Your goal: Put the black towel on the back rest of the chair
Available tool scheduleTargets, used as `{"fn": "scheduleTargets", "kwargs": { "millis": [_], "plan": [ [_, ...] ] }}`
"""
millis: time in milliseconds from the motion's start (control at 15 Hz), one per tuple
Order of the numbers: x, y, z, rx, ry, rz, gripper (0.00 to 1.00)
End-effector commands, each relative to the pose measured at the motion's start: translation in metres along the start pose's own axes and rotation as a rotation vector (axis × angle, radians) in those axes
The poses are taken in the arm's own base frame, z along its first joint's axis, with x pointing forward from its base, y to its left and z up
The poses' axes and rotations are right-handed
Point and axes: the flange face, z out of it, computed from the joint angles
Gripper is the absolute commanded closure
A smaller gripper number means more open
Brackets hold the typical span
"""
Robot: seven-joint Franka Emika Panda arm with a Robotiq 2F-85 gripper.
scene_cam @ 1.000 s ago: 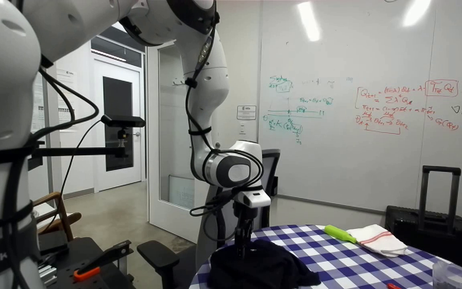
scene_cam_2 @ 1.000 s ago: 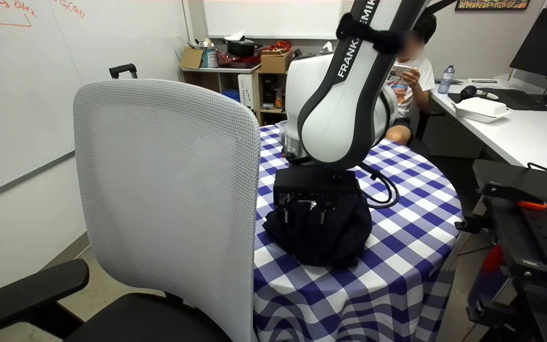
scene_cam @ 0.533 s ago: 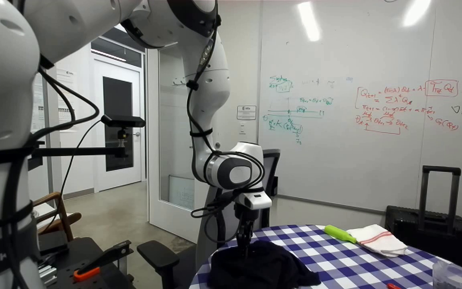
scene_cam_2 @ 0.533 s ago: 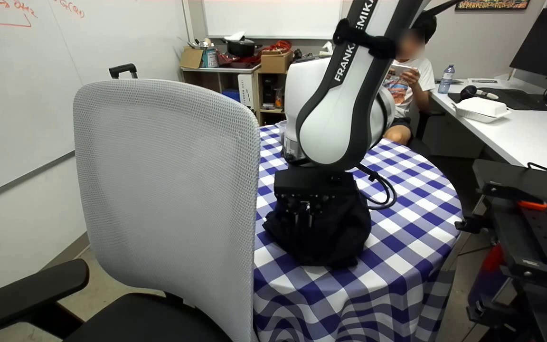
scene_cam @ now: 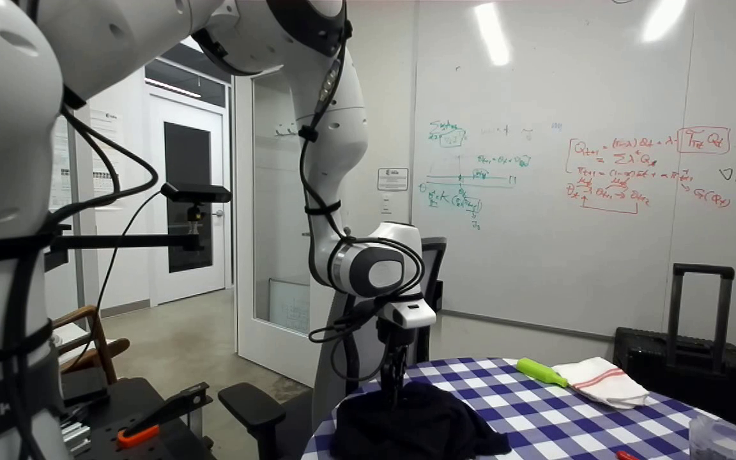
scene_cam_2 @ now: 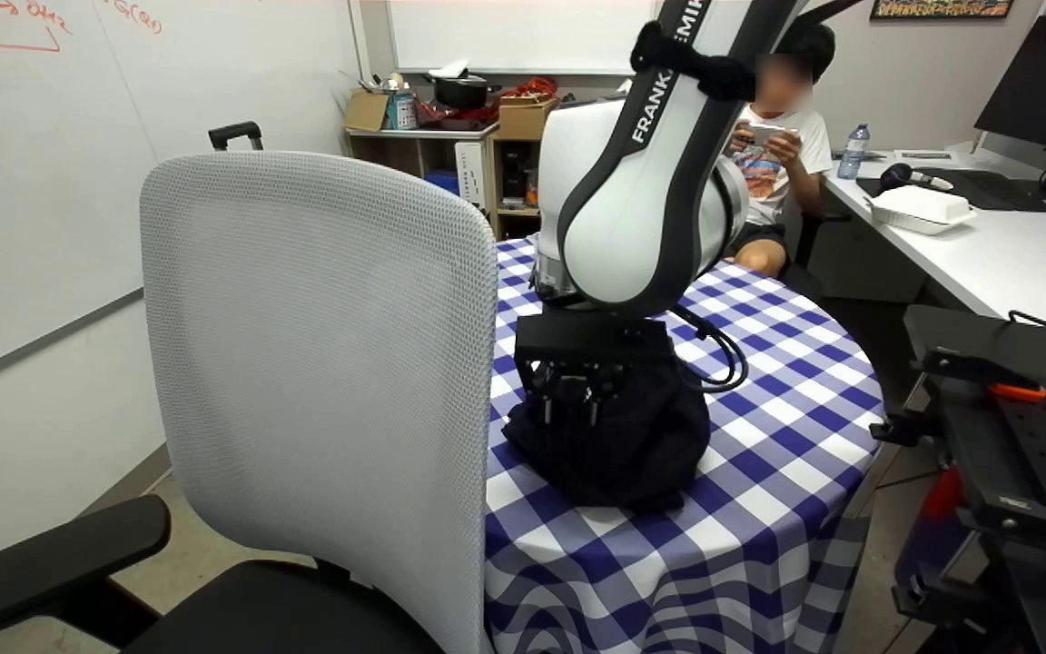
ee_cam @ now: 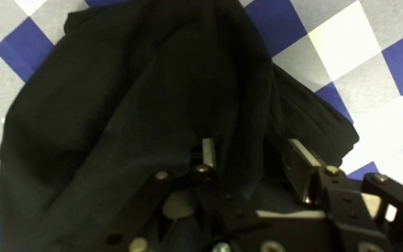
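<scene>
The black towel [scene_cam: 425, 428] lies bunched on the checked table in both exterior views, near the edge beside the chair [scene_cam_2: 646, 445]. It fills much of the wrist view [ee_cam: 124, 105]. My gripper [scene_cam_2: 570, 416] points down at the top of the towel. In the wrist view the gripper [ee_cam: 252, 152] is open, with a raised fold of towel between its pads [ee_cam: 297, 164] and a gap beside it. The grey back rest of the chair [scene_cam_2: 314, 345] stands upright beside the table; in an exterior view the arm partly hides it [scene_cam: 433, 262].
A striped white cloth [scene_cam: 601, 382], a green-handled tool [scene_cam: 540, 372] and a clear cup [scene_cam: 722, 439] are on the table [scene_cam_2: 795, 363]. A black suitcase [scene_cam: 694, 377] stands behind it. A chair armrest [scene_cam_2: 60, 563] sticks out. A person [scene_cam_2: 777, 173] sits at the back.
The fingers came closer together half a second ago and are now farther apart again. The gripper has shifted slightly toward the chair. The towel lies about the same.
</scene>
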Motion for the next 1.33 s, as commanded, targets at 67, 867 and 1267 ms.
{"fn": "scheduleTargets", "kwargs": {
  "millis": [67, 867, 1267],
  "plan": [
    [0.008, -0.011, -0.012, 0.034, 0.002, -0.005, 0.84],
    [0.017, -0.023, -0.077, 0.183, 0.003, 0.017, 0.96],
    [0.041, -0.037, -0.197, 0.438, 0.077, 0.106, 0.97]
  ]
}}
